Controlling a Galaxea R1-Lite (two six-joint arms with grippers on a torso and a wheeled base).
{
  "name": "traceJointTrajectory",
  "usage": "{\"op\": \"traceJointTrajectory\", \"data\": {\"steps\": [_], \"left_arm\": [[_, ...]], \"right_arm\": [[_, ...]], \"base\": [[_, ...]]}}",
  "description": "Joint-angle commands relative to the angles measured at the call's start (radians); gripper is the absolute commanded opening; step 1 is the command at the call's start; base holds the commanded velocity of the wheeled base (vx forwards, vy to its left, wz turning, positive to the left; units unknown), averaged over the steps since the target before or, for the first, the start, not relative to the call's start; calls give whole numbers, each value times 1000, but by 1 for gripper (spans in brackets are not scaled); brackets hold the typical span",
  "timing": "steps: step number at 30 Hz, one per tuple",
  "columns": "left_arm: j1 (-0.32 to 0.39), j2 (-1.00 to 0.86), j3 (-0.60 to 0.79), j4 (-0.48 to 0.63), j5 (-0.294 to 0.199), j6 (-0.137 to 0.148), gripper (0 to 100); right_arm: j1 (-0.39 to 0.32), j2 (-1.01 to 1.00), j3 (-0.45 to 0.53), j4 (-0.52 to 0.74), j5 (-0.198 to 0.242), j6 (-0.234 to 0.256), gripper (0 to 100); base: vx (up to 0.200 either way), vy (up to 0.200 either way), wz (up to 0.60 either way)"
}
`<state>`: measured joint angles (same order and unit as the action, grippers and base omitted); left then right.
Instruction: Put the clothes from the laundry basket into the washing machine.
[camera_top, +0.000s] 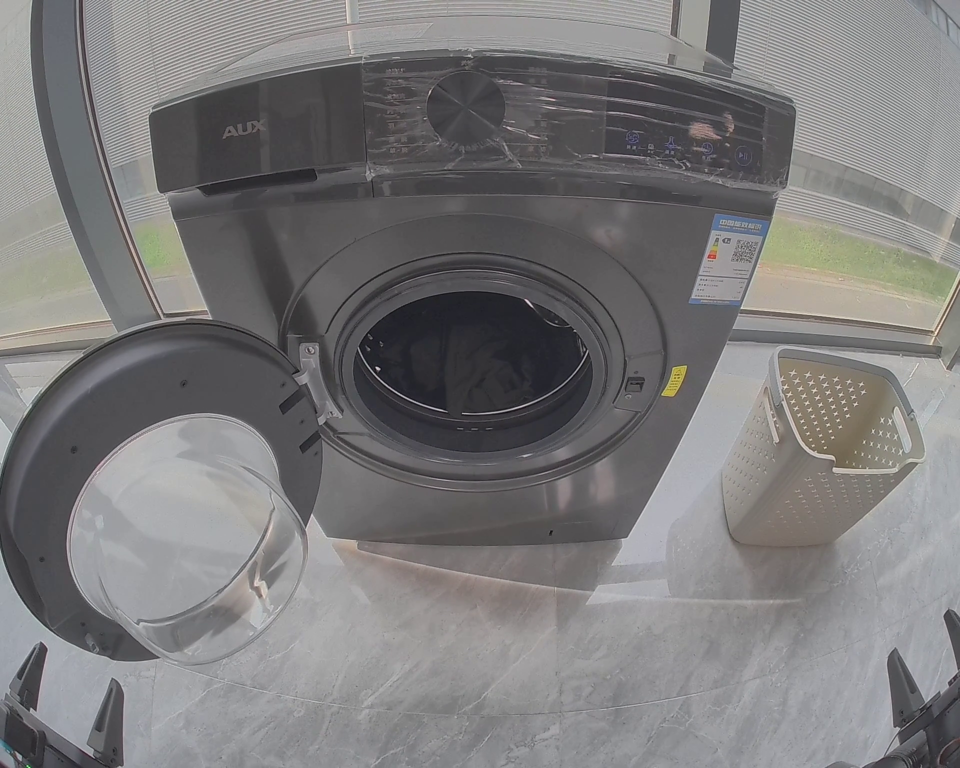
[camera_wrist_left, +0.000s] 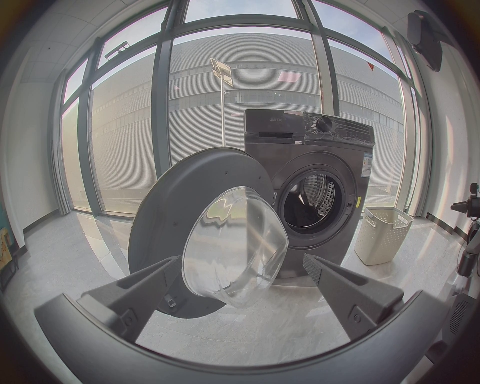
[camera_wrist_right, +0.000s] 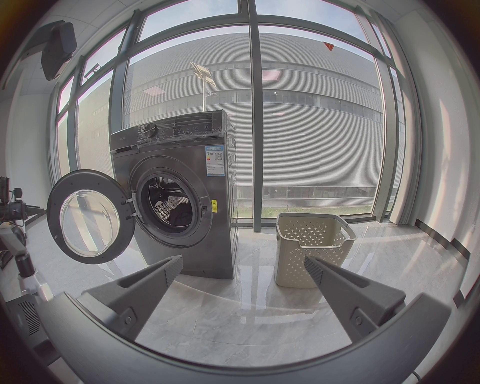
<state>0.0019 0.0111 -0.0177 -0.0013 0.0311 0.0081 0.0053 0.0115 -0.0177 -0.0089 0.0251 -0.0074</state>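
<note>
Closest in, at the lower left corner of the head view, the left gripper (camera_top: 68, 695) hangs low over the floor (camera_top: 520, 640), its fingers (camera_top: 108, 705) spread wide with nothing between them. At the lower right corner the right gripper (camera_top: 928, 665) sits at about the same height, likewise released and empty; its wrist view shows the two dark fingers splayed over bare grey marble.

Beyond the left gripper, the round door (camera_top: 60, 480) of the washing machine (camera_top: 250, 260) stands swung fully open toward the robot's left. It is hinged at the left edge of the opening, and its clear bowl-shaped glass bulges toward the camera.

Past the door, the grey front-loading washing machine faces the robot squarely. Its drum (camera_top: 560, 395) lies open, and the clothes (camera_top: 470, 365) rest inside as a dark crumpled heap at the bottom and back of the drum.

On the robot's right of the machine, near it but not touching, the laundry basket (camera_top: 780, 490) stands upright on the floor. It is cream-coloured with perforated walls and handle slots at the rim, and its inner walls are visible from above.

Along the top of the machine runs a dark control panel (camera_top: 260, 125) with a round knob (camera_top: 466, 106) at its middle, covered in clear film. Behind everything, a tall window (camera_top: 870, 150) looks out on a pale building.
</note>
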Motion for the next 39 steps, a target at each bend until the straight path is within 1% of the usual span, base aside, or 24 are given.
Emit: {"op": "traceJointTrajectory", "data": {"steps": [1, 4, 20, 26, 29, 38, 39], "left_arm": [[1, -10, 16, 0, 1, -3, 100], [1, -10, 16, 0, 3, -11, 100], [0, -10, 16, 0, 3, -10, 100], [1, -10, 16, 0, 3, -10, 100], [1, -10, 16, 0, 3, -10, 100], [1, -10, 16, 0, 3, -8, 100], [1, -10, 16, 0, 3, -8, 100]], "right_arm": [[1, -11, 18, 0, 1, 1, 100], [1, -11, 18, 0, -1, 3, 100], [1, -11, 18, 0, -2, 3, 100], [1, -11, 18, 0, -2, 3, 100], [1, -11, 18, 0, -2, 3, 100], [1, -11, 18, 0, -2, 3, 100], [1, -11, 18, 0, -2, 3, 100]], "base": [[0, 200, 0], [0, 200, 0], [0, 200, 0], [0, 0, 0], [-200, 0, 0], [0, 0, 0], [0, 200, 0]]}}
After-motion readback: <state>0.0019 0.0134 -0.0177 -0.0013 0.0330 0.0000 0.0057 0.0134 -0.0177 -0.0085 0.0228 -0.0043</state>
